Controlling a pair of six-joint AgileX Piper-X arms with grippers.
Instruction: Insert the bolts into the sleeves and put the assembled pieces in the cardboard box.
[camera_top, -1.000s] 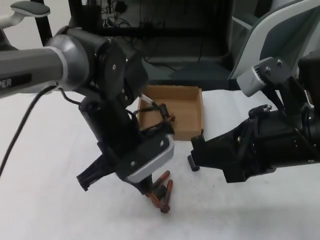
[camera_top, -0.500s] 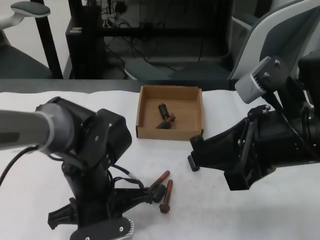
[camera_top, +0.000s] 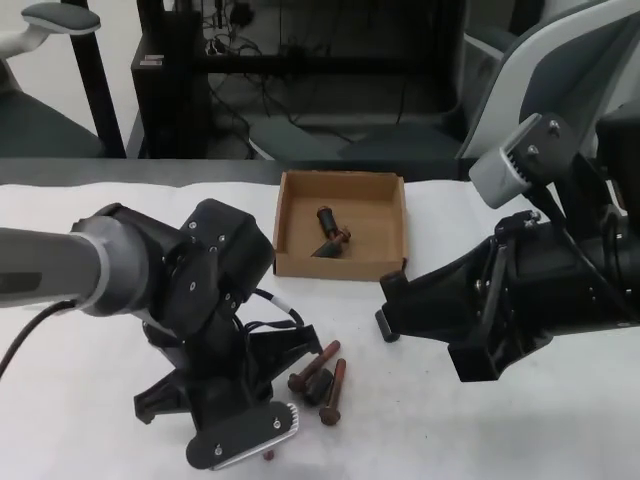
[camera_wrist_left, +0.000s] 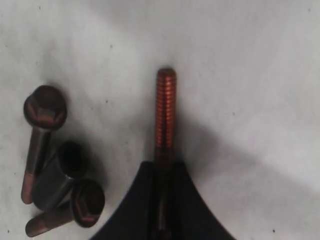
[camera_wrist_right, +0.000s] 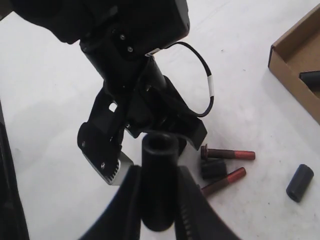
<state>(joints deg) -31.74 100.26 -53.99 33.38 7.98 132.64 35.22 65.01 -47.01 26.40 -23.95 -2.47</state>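
Moved since half a second ago: my left arm (camera_top: 200, 290) has shifted toward the loose bolts (camera_wrist_left: 36, 150); the right arm (camera_top: 530, 290) has kept its place.

- Left gripper (camera_wrist_left: 162, 172): jaws clamped on a bolt (camera_wrist_left: 166, 105), threaded end sticking out, low over the white bench (camera_top: 90, 420).
- Loose bolts: two, lying on the bench just beside the left gripper.
- Loose sleeve (camera_wrist_left: 57, 177): dark, lying between those two bolts and touching both.
- Right gripper (camera_wrist_right: 158, 172): jaws clamped on a sleeve (camera_wrist_right: 159, 210), open bore pointing at the left arm, held near the box's front corner.
- Spare sleeve (camera_wrist_right: 300, 182): alone on the bench, between the pile and the box.
- Box (camera_top: 395, 225): cardboard, at the far side of the bench, with dark assembled pieces (camera_top: 330, 230) inside.
- In the way: from the right wrist, my held sleeve itself hides the held bolt.
- Behind the bench: a dark rack (camera_top: 180, 80) with hanging wires.
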